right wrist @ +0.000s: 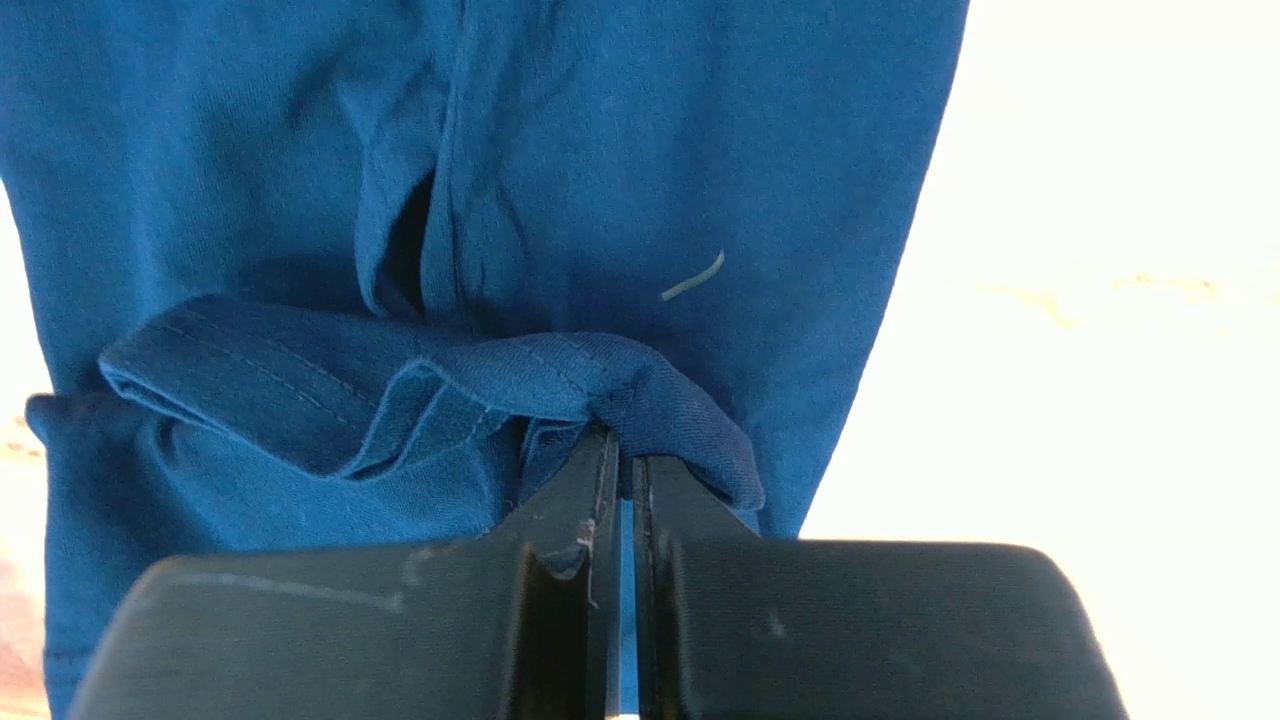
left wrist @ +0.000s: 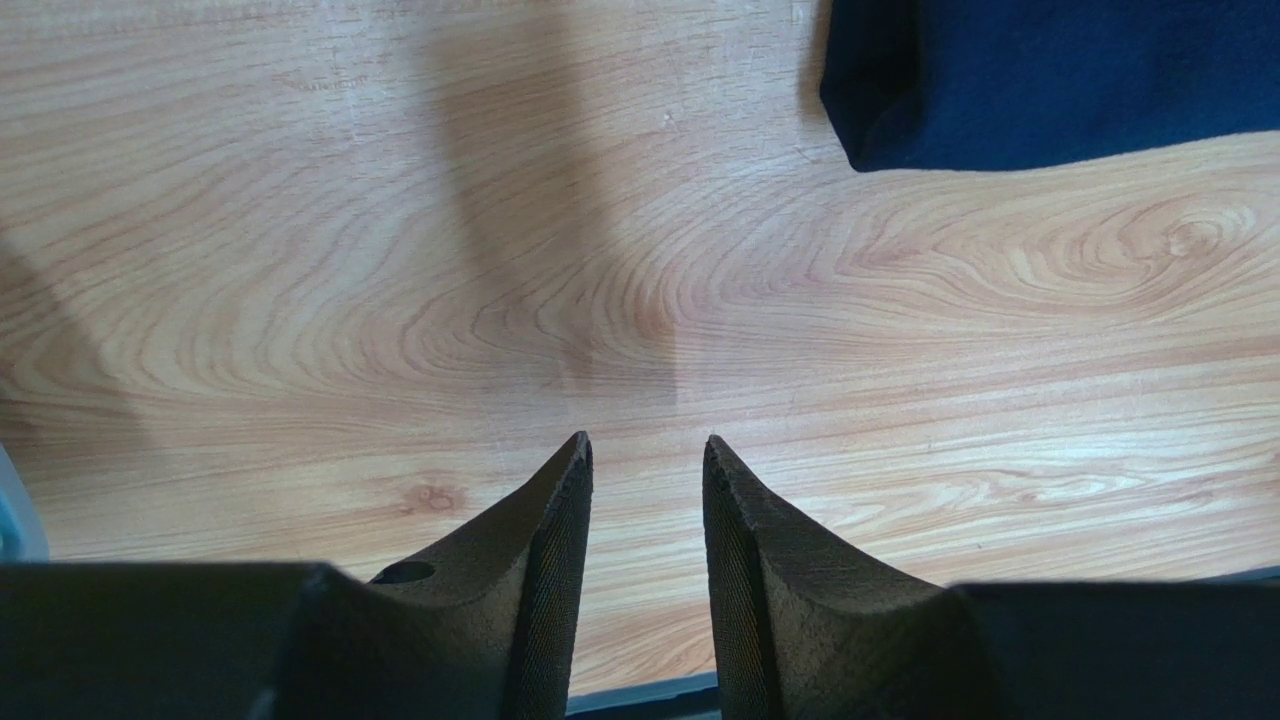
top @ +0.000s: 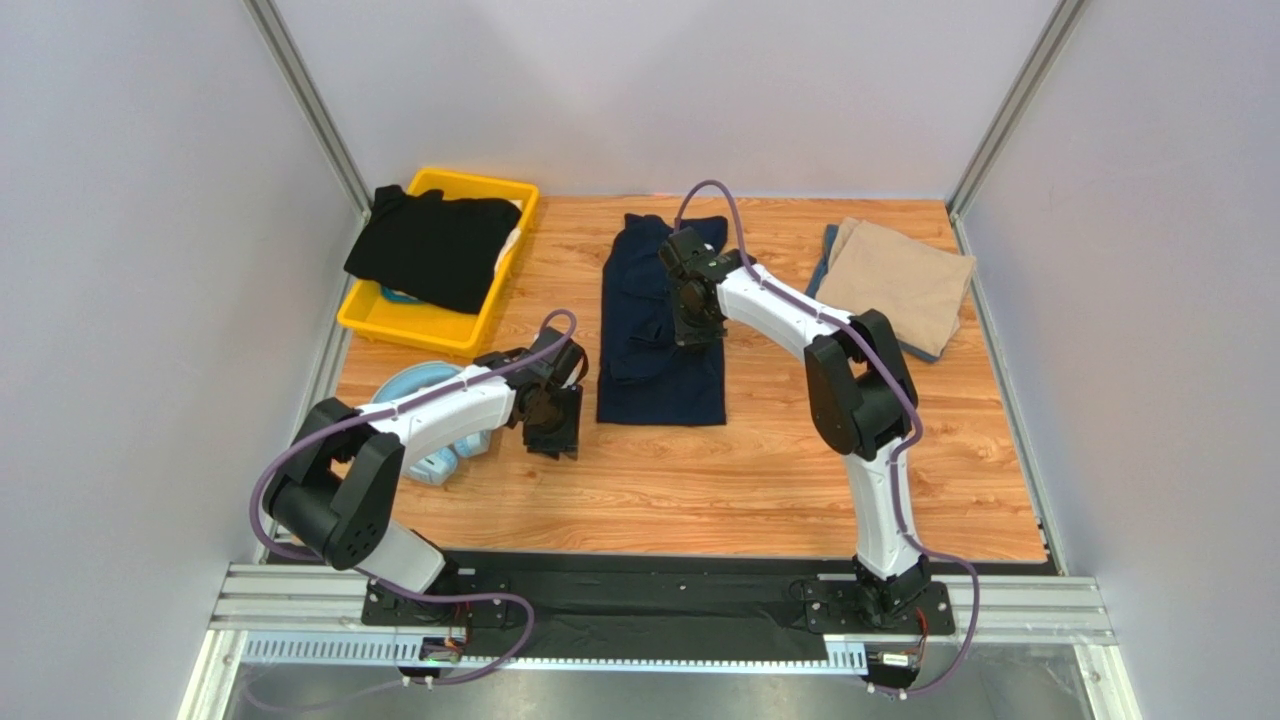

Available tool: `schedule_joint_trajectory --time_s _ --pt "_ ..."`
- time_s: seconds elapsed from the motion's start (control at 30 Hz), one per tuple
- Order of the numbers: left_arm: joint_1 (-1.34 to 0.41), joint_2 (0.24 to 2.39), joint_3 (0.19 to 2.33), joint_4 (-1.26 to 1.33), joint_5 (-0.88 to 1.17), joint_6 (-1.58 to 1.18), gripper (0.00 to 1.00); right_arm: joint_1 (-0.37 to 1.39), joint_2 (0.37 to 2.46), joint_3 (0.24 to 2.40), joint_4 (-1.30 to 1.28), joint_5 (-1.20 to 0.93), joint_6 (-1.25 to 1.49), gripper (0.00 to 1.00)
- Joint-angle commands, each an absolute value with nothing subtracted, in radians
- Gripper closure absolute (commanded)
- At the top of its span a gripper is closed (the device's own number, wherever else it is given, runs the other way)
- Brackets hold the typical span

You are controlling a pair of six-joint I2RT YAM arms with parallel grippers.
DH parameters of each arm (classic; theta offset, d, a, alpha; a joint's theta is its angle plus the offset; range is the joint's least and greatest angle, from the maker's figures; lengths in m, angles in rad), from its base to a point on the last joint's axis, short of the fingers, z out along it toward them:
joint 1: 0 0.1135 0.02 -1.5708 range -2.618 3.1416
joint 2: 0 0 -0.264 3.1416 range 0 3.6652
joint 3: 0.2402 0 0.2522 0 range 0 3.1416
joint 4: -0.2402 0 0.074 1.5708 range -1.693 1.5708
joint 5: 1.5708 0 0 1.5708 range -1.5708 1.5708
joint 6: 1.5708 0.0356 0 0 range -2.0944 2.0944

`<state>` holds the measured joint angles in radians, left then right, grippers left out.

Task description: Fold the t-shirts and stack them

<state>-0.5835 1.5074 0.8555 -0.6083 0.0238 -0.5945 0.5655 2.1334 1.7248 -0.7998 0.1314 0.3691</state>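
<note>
Status: early-to-mid task, my read.

- Tan shirt: folded, far right of the tabletop. It sits on a grey-blue shirt that is folded too.
- Navy shirt: centre of the tabletop, lying as a long narrow strip. It looks folded lengthwise only, so it's half done.
- Black shirt: draped loose over the yellow bin at far left, not folded.
- Right claw: pinched tight on a bunched edge of the navy shirt, near the middle of the strip in the top view. This looks like the end of a sleeve fold.
- Left claw: partly open and empty, hovering over bare wood just beside the navy shirt's near-left corner. The headphones lie under that arm.

Left to do: finish the navy fold, stack it with the tan one, then pull the black one off the bin, fold it and stack it. Only the tan one and the grey-blue one under it look finished.
</note>
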Motion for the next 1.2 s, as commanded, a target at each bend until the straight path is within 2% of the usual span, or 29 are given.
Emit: schedule_joint_trajectory --time_s 0.0,0.37,0.77,1.17 --pt "-0.592 1.48 0.876 -0.588 0.041 -0.571 0.6 0.56 2.167 1.792 -0.785 0.149 0.383 1.0" --pt "-0.606 1.491 1.006 -0.557 0.091 -0.473 0.58 0.548 2.212 1.829 -0.784 0.121 0.42 0.98" --pt "-0.607 1.7 1.239 -0.552 0.1 -0.368 0.6 0.512 2.221 1.833 -0.778 0.129 0.454 0.93" --pt "-0.606 1.897 1.387 -0.512 0.12 -0.359 0.6 0.499 2.235 1.856 -0.772 0.038 0.477 0.92"
